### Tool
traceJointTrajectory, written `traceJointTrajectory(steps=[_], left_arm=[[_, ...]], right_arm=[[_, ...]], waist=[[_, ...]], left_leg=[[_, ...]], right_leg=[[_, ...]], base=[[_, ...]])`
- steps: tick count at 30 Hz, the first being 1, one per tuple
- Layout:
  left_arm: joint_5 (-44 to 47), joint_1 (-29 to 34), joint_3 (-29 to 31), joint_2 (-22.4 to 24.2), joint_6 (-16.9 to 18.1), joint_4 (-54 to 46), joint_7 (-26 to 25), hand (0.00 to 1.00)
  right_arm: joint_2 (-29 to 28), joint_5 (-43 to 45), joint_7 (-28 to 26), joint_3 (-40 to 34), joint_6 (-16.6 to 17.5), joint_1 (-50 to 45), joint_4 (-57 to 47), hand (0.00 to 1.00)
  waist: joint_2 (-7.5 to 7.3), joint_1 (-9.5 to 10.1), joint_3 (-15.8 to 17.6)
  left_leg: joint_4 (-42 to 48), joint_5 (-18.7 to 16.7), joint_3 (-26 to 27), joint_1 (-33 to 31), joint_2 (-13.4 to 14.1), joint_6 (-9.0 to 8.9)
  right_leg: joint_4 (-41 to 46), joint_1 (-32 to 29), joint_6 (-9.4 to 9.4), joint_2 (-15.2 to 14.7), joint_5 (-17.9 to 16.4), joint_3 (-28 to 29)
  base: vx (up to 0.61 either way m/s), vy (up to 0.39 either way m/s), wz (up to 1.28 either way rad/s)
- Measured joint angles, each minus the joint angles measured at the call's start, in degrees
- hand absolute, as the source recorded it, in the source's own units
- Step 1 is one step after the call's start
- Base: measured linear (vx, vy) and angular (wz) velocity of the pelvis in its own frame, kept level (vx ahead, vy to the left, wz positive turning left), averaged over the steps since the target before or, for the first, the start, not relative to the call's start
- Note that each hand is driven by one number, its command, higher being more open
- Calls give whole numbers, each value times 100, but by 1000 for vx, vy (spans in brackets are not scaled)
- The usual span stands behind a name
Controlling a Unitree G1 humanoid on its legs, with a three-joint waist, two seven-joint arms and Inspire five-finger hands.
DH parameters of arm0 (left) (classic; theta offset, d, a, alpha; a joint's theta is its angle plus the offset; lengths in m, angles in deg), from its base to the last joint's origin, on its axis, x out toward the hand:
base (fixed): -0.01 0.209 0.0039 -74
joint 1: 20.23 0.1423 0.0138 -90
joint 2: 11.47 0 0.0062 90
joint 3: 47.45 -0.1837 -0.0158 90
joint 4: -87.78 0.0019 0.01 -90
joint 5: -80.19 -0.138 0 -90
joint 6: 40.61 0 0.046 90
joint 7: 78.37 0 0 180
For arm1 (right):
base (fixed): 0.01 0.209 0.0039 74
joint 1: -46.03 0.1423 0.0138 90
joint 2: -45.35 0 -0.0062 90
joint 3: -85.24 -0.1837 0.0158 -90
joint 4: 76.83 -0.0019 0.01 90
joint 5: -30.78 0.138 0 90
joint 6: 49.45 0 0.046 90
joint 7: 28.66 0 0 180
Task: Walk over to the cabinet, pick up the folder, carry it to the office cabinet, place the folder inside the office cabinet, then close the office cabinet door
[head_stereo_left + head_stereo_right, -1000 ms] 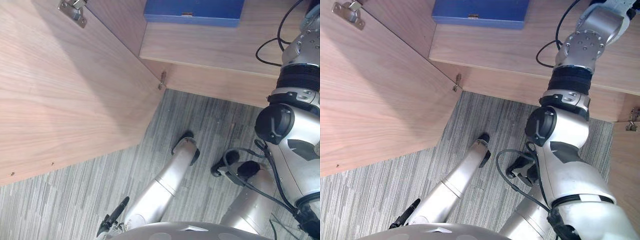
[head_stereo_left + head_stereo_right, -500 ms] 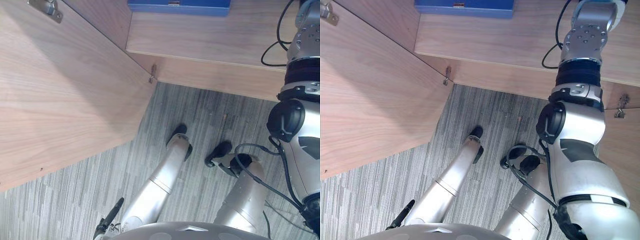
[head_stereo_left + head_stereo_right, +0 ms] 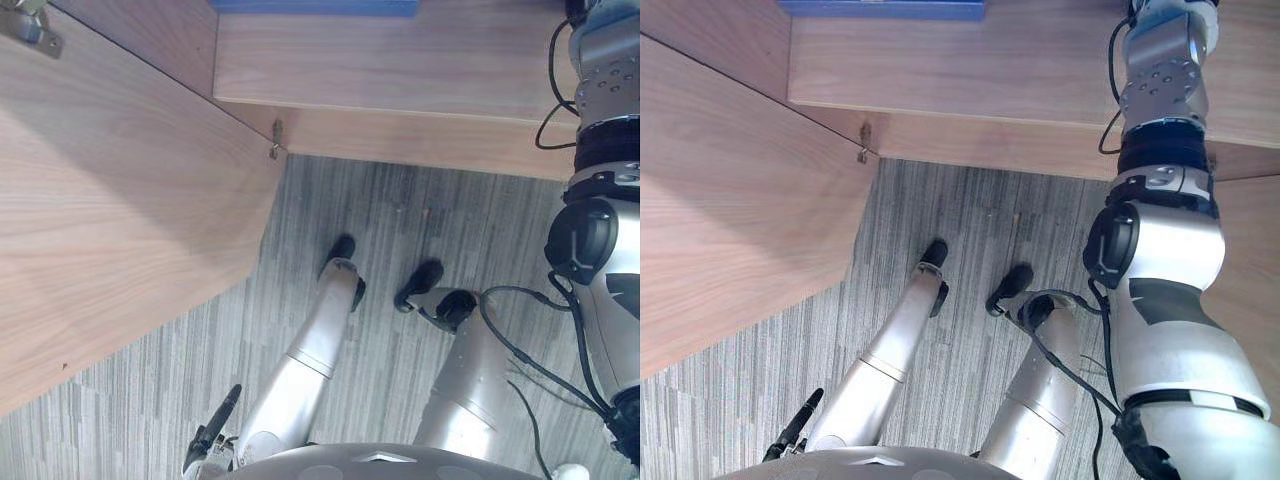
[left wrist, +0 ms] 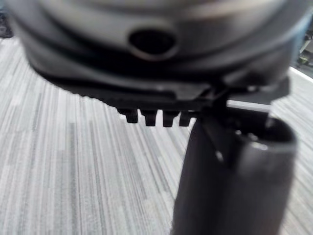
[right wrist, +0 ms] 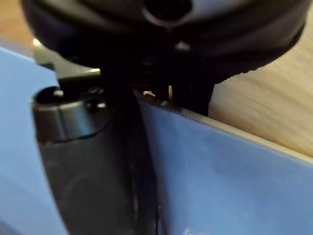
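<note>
- Grey striped carpet [image 3: 400,210] covers the floor below us, from 6 o'clock up to the middle of the head view.
- From 8 to 11 o'clock we see the wooden door [image 3: 120,200] of the office cabinet [image 3: 1040,140] swung wide open, its inner face turned toward us.
- A metal hinge [image 3: 30,22] sits on the door in the 11 o'clock corner.
- A small metal fitting [image 3: 275,140] shows where the door's near corner meets the cabinet's front edge.
- At 12 o'clock the cabinet's wooden shelf [image 3: 400,60] spans the top of the view.
- The blue folder [image 3: 880,8] lies flat on that shelf, inside the cabinet, at the far edge between 11 and 12 o'clock.
- Our right arm [image 3: 1160,90] rises along the 3 o'clock side toward 1 o'clock, reaching over the shelf.
- In the right wrist view, our right hand [image 5: 83,161] lies against the folder's blue surface, with the shelf's wood beyond it. We cannot tell whether it grips the folder or merely rests on it.
- Our left hand [image 4: 234,171] hangs at 7 o'clock above the carpet, well apart from the cabinet. It is relaxed and straight and holds nothing.
</note>
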Motion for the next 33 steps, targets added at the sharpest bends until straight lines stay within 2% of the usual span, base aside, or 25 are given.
traceJointTrajectory(steps=[3,8,12,15,22,27,33], left_arm=[[-3,0,14,-3,-1,-38,131,100],[-26,-1,117,-15,-3,-114,266,100],[-37,-1,269,-33,-5,-191,436,100],[-269,-1,293,-54,-6,-269,613,100],[-671,-1,293,-157,-10,-266,919,100],[-705,-1,291,-172,-13,-263,999,100],[-704,0,291,-315,-15,-254,1019,100]], right_arm=[[119,-188,-320,-3,-102,-28,65,100],[399,-621,-839,-29,-195,-91,336,100],[665,-1127,-1348,-78,-283,-214,613,100],[869,-1598,-1691,6,-283,-423,637,100],[1370,-3177,-2686,565,-145,-913,363,100],[1500,-4221,-2808,936,17,-1333,-37,100],[1480,-4455,-2778,1305,23,-1909,-85,100]], waist=[[2,-19,79],[0,5,87],[1,77,88],[0,147,87],[-8,152,82],[-45,209,57],[-230,298,-141]], left_leg=[[-60,23,17,76,21,16],[-149,72,73,104,71,81],[-197,82,110,199,73,97],[-268,91,127,306,74,114],[-356,111,189,400,122,154],[-532,134,196,615,192,189],[-1001,271,171,1006,308,245]], right_leg=[[-120,94,-16,18,85,-10],[-327,190,92,45,189,-30],[-444,316,96,44,268,-29],[-531,438,124,43,289,-26],[-677,554,150,80,347,-21],[-878,800,121,108,410,-108],[-1375,1274,129,192,537,-312]], base=[[-27,107,-6],[-35,116,-6],[-30,106,-4],[-31,103,-1],[-32,86,-4],[-37,80,-3],[-16,67,1]])
